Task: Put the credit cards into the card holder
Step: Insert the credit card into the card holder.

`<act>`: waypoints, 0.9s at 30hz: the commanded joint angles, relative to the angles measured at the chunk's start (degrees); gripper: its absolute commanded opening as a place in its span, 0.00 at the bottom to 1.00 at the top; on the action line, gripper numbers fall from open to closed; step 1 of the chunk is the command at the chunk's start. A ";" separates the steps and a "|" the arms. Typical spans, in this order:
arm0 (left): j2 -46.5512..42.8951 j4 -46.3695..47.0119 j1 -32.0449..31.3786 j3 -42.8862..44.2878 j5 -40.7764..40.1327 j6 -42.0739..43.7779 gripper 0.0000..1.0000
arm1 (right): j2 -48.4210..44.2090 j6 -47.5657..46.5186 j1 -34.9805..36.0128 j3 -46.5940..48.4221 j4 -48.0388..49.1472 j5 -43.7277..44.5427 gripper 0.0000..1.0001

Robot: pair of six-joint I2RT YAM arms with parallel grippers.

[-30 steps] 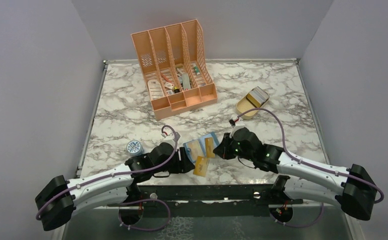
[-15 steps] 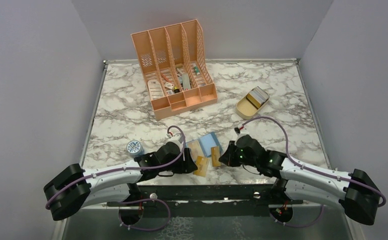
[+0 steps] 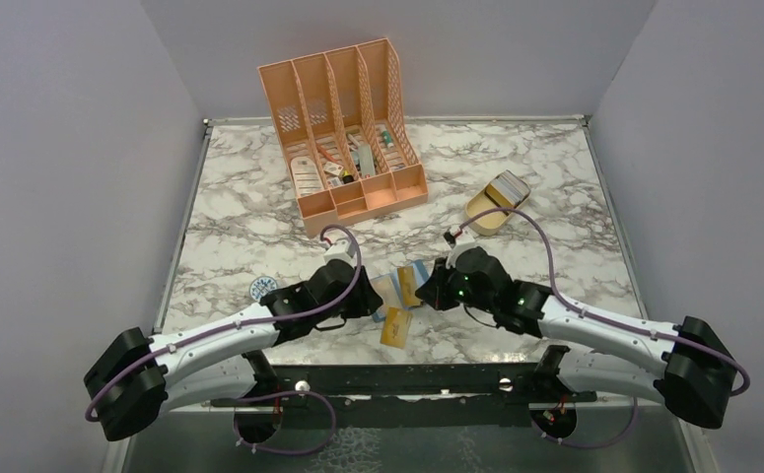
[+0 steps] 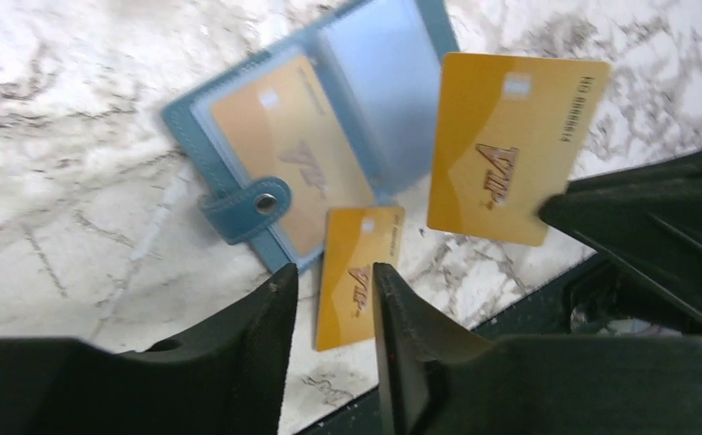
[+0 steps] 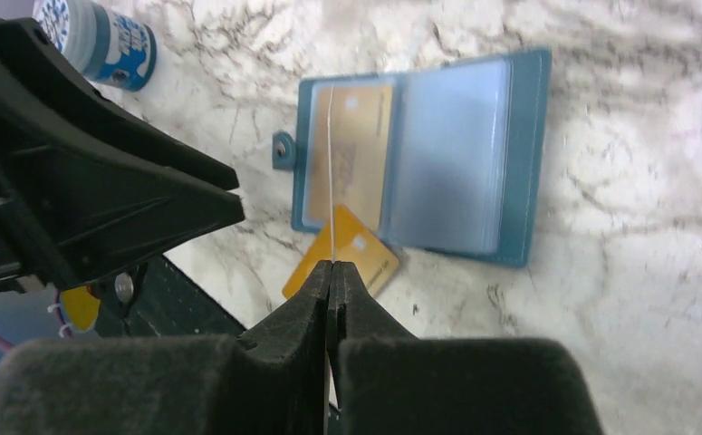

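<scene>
The teal card holder (image 3: 420,268) lies open on the marble, snap tab to its left (image 4: 256,204), (image 5: 501,163). One gold credit card (image 4: 283,163) sits in its left pocket. A second gold card (image 4: 510,145) hangs on edge over the holder, with my right gripper (image 5: 331,265) shut on its lower corner; it shows as a thin line (image 5: 331,172) in the right wrist view. A third card (image 4: 351,281), (image 3: 395,328) lies flat by the front edge. My left gripper (image 4: 336,290) hovers above it, open, with nothing between the jaws.
A peach desk organizer (image 3: 348,133) stands at the back. A tan oval tray (image 3: 496,202) sits at the back right. A round blue-white tub (image 3: 262,289) lies left of my left arm. The table's dark front rail (image 3: 407,379) runs just in front of the loose card.
My right gripper has carried its card left and farther back, over the open holder. The left gripper has shifted away from the front edge and its jaws have narrowed.
</scene>
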 commanded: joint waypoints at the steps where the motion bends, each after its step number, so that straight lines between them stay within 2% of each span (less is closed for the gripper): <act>1: 3.99 -5.39 4.60 3.15 -2.68 -0.30 0.33 | 4.51 -8.40 -2.78 4.14 6.54 -3.39 0.01; 5: 5.85 -1.25 9.71 2.37 3.06 0.05 0.29 | 9.34 -10.81 -6.58 5.01 11.76 -10.83 0.01; 10: 7.50 0.84 11.05 1.99 4.70 0.71 0.29 | 14.42 -11.05 -10.39 4.70 17.15 -18.55 0.01; 20: 8.72 2.09 11.52 0.52 5.36 0.80 0.30 | 21.10 -10.98 -14.27 2.87 24.55 -25.24 0.01; 27: 9.82 2.29 11.70 0.59 5.48 0.97 0.30 | 22.12 -11.51 -15.27 1.55 25.55 -24.11 0.01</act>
